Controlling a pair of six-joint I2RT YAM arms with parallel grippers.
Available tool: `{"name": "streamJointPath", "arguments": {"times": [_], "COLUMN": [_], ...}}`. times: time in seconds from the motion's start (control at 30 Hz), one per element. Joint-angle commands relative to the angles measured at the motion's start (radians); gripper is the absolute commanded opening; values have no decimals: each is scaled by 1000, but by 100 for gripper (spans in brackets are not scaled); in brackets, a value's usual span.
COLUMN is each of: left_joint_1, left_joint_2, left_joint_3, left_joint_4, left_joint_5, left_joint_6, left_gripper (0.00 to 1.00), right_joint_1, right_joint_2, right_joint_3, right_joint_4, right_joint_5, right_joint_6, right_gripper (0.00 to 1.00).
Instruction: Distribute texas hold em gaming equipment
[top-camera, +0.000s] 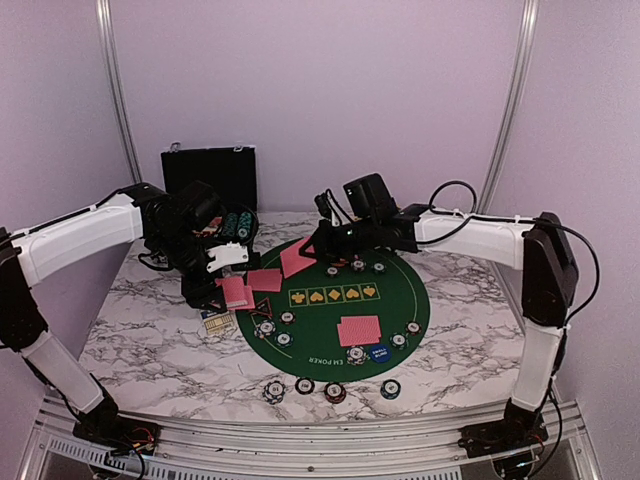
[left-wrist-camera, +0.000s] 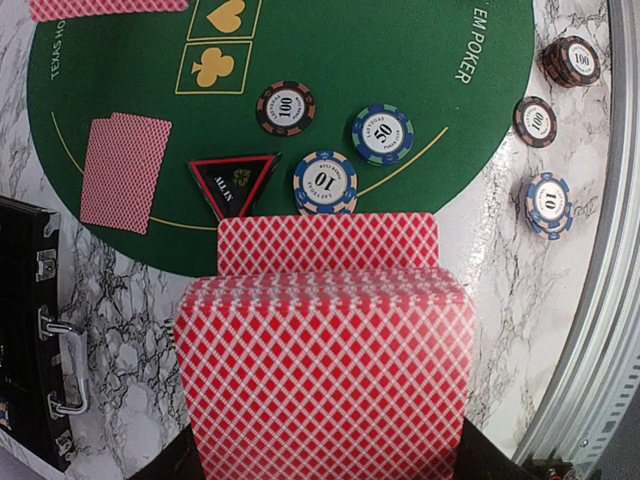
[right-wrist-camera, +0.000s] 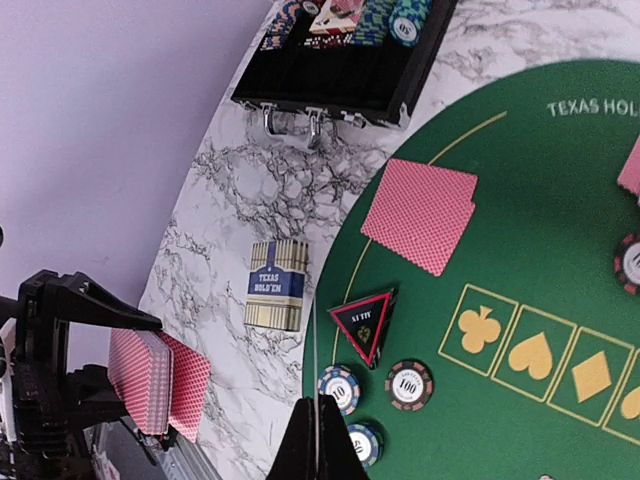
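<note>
Largely, card deck (left-wrist-camera: 325, 380) hides left gripper (top-camera: 224, 274).

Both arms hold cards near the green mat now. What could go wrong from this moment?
1. The deck in the left gripper is splayed, with one card pushed out ahead. Cards may slide off onto the 10 chip and triangular marker below.
2. The right gripper seems to pinch a single card by its edge, so the card may twist or slip.
3. Both grippers are apart, at the left edge and over the back of the green poker mat, but might collide if they move closer.
</note>
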Motion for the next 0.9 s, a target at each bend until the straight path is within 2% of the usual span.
{"name": "streamJointPath", "arguments": {"times": [0.0,0.13,0.3,0.4,0.57,0.87], "left_joint_1": [3,4,10,12,15,16], "left_joint_2": [-44,-51,-59,-64,-76,-75], "left_joint_3": [1,-2,-7,-15,-23,-17], "left_joint_4": [-7,-10,-15,-20,-26,-32], "left_joint_5": [-2,-2,-4,-7,1,5], "left_joint_6": [-2,-1,4,7,3,2], "left_gripper": [0,0,0,0,0,0], "right_joint_1": [18,42,90,127,168,218], "right_joint_2": [51,112,180,206,243,334], "right_joint_3": [156,253,317,296,264,240], "right_joint_4": [-239,-304,-306,-254,-166,-85], "right_joint_5": [317,516,737,882,982,1027], "right_joint_6": [-308,-450,-619,-731,-856,-1020], "right_gripper": [0,0,0,0,0,0]}}
